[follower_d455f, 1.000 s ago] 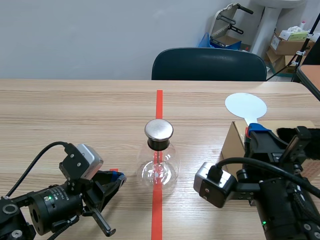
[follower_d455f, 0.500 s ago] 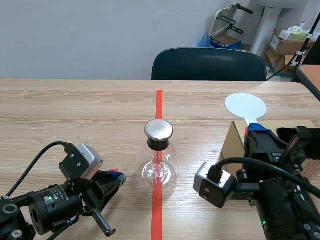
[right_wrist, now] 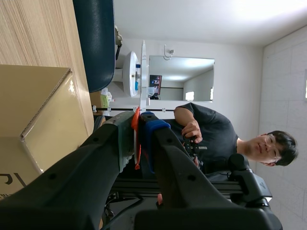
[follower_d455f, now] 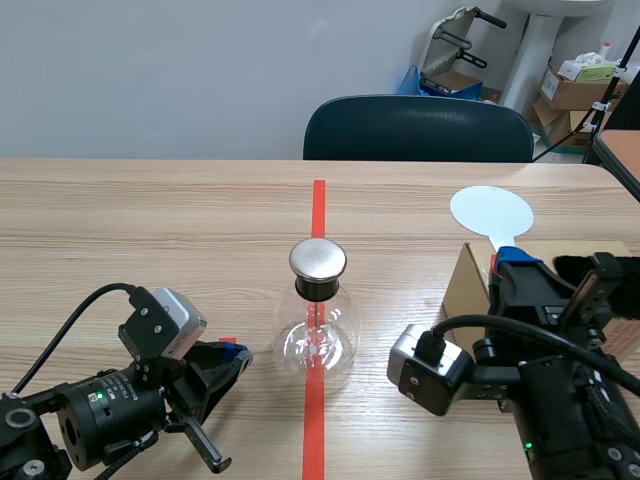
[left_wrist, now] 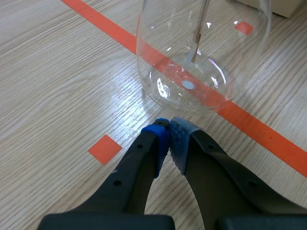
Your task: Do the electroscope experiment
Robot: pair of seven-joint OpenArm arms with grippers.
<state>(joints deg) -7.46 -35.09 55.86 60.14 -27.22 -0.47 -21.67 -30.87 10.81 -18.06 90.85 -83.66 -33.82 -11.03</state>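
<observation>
While the glass flask (follower_d455f: 318, 335) stood on the red tape line (follower_d455f: 318, 200) at the middle of the table (follower_d455f: 150, 220), its metal cap (follower_d455f: 318, 259) was on and a thin rod (left_wrist: 199, 28) hung inside. The left gripper (left_wrist: 169, 139) lay low over the wood just beside the flask's base, its fingers pressed together with nothing between them. The right gripper (right_wrist: 137, 127) was clamped on the orange handle of a paddle (follower_d455f: 491, 211), whose white round disc stuck out ahead of the fingers above a cardboard box (follower_d455f: 462, 285). A dark chair (follower_d455f: 418, 128) stood behind the table.
</observation>
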